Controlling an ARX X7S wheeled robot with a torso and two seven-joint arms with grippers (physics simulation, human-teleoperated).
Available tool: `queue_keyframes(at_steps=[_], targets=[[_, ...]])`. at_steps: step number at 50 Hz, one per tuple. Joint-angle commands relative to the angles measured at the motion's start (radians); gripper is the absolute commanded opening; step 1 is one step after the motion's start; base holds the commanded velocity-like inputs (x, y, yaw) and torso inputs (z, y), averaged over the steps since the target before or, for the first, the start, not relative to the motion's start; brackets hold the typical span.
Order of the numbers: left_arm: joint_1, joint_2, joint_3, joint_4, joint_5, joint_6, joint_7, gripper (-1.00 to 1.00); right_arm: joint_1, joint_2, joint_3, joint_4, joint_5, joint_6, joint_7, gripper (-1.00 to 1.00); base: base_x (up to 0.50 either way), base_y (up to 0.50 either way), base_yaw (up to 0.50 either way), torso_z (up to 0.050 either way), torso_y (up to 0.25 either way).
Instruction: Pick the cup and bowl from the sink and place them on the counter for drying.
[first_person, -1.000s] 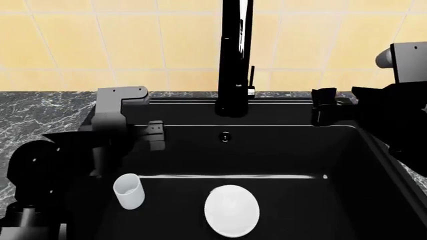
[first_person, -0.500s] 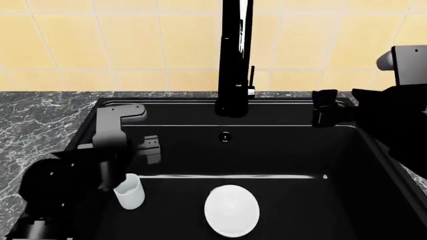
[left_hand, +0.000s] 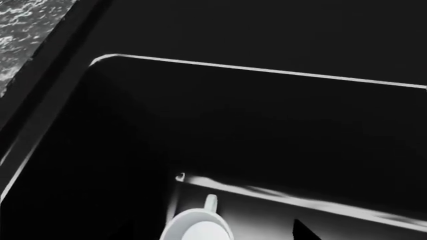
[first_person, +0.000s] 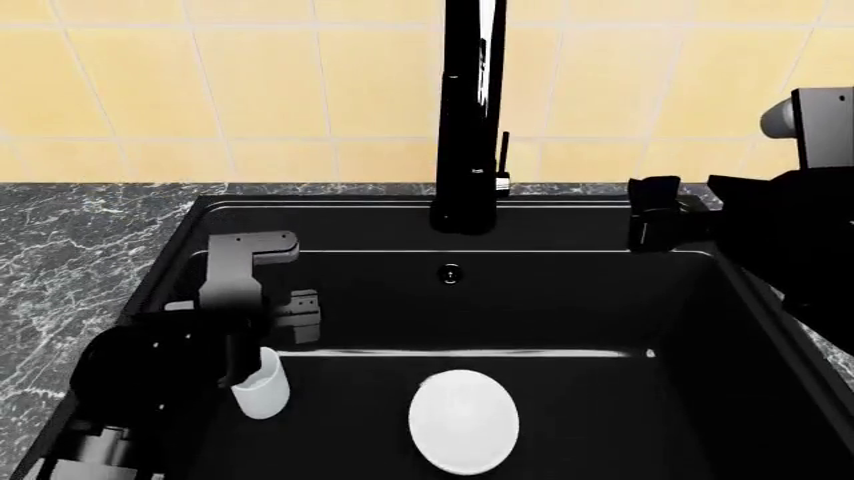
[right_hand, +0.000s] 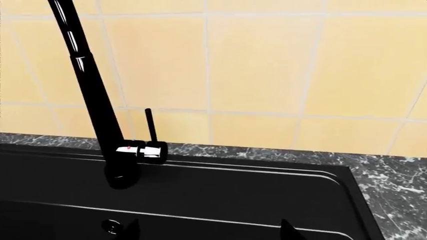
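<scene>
The cup (first_person: 263, 385) stands upright just below the left end effector (first_person: 274, 300) (jaw state indeterminate); the right end effector (first_person: 650, 215), likewise unreadable, is well apart.

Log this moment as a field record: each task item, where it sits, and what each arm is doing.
cup: upright on the floor of the sink, near its left wall
bowl: on the sink floor, right of the cup, apart from it
left gripper: down inside the sink, right above the cup, jaw state unclear
right gripper: over the sink's back right rim, holding nothing
counter: neither item on it
</scene>
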Motion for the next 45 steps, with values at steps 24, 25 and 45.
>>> queue_keyframes(at_steps=[24,25,45], targets=[[-0.040,0.032,0.101,-0.311,0.119,0.165,0.138,1.00,-0.018,0.010,-0.001,-0.009,0.032,-0.016,0.017,1.00,0.00,0.00,0.00,0.000,0.000],[-0.040,0.033,0.099,-0.315,0.120,0.170,0.139,1.00,-0.018,0.010,-0.003,-0.009,0.030,-0.018,0.015,1.00,0.00,0.00,0.00,0.000,0.000],[-0.092,0.087,0.125,-0.584,0.177,0.315,0.233,1.00,-0.034,0.012,-0.013,-0.009,0.042,-0.026,0.023,1.00,0.00,0.00,0.00,0.000,0.001]])
